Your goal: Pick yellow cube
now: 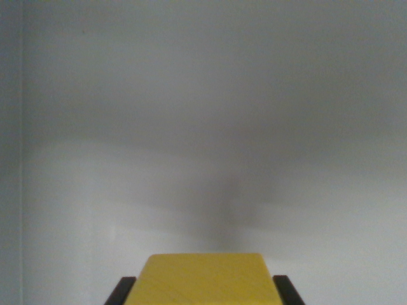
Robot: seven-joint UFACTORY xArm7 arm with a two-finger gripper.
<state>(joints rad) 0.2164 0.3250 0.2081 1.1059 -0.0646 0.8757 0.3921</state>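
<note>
Yellow cube (pixel 205 278) — one — between two black jaws

Matt yellow cube (pixel 205 279) with faint grain, dull black fingers (pixel 287 291), smooth grey surface (pixel 203 127)

The yellow cube (pixel 205 278) sits at the bottom centre of the frame, and the bottom edge cuts it off, so only its top face shows. The 2 dark fingers (pixel 121 291) flanking it at lower left and lower right are also cut by that edge; only short tips appear, and their contact with the cube's sides is hidden below the frame. The grey surface (pixel 203 127) behind is blurred, with soft, shapeless shadows.
</note>
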